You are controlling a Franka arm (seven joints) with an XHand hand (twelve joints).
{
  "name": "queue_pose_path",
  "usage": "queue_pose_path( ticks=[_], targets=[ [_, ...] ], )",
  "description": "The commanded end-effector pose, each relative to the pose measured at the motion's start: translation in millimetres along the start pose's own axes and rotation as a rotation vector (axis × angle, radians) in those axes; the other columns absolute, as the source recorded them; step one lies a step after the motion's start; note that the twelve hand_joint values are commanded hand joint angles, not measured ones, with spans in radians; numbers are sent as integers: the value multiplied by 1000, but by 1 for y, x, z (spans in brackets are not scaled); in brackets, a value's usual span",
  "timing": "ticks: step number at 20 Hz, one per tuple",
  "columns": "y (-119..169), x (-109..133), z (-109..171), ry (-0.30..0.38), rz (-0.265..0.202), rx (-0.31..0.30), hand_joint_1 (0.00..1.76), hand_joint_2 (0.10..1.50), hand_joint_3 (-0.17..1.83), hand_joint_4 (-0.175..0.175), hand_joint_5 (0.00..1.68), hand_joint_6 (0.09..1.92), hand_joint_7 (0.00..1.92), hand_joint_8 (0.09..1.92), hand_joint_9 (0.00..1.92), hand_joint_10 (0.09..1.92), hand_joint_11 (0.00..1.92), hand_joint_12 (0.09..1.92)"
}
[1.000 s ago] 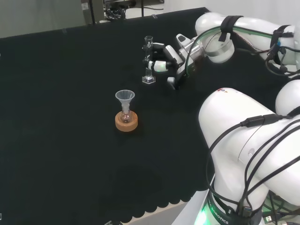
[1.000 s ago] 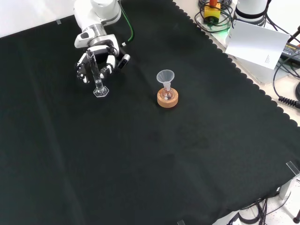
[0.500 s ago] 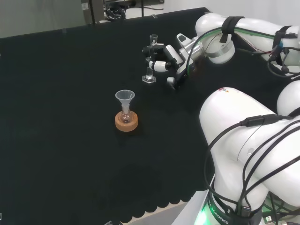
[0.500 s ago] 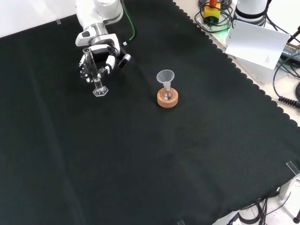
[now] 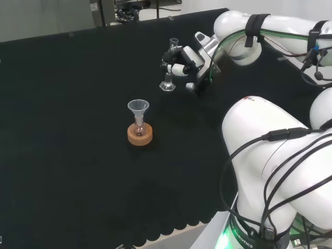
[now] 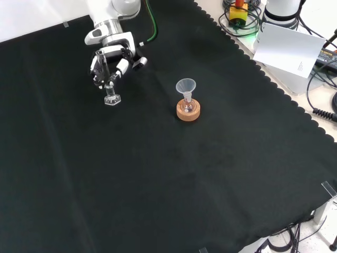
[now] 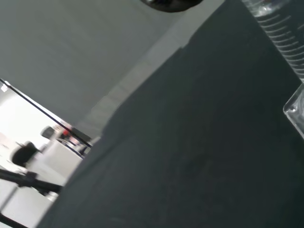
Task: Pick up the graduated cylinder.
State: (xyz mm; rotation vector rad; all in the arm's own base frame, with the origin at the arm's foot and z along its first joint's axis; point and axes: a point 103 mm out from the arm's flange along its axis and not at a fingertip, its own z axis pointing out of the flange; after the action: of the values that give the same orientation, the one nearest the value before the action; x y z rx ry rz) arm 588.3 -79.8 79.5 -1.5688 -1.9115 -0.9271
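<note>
Since a second ago I've got the clear glass graduated cylinder [image 6: 109, 84] a bit off the black cloth [image 6: 158, 174], tilted, with the black and white hand [image 6: 111, 60] curled round its upper part. Nothing visible inside it; the clear plastic funnel [image 6: 185, 87] sits in a small flask on the cork ring stand [image 6: 188, 111]. Loads of bare cloth between them, with the cylinder's hexagonal foot hanging below my fingers [image 5: 176, 69].
</note>
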Motion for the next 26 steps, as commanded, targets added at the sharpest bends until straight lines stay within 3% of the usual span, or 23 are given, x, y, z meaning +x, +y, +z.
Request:
queue_pose_path(
  ticks=[1,11,20,26],
  targets=[
    [5,12,-18,-165,-23,70,1262,1107,-4,-175,988,996,1023,965,1445,108,1256,749],
    [-2,30,-41,-235,-39,156,1270,1091,-5,-175,1022,945,1059,914,1496,87,1283,722],
    [-44,47,-55,-323,-13,242,1271,1089,-5,-175,1026,938,1064,907,1505,87,1294,719],
    [-68,65,-64,-390,-27,296,1271,1088,-5,-175,1028,935,1066,904,1509,87,1297,715]
  ],
)
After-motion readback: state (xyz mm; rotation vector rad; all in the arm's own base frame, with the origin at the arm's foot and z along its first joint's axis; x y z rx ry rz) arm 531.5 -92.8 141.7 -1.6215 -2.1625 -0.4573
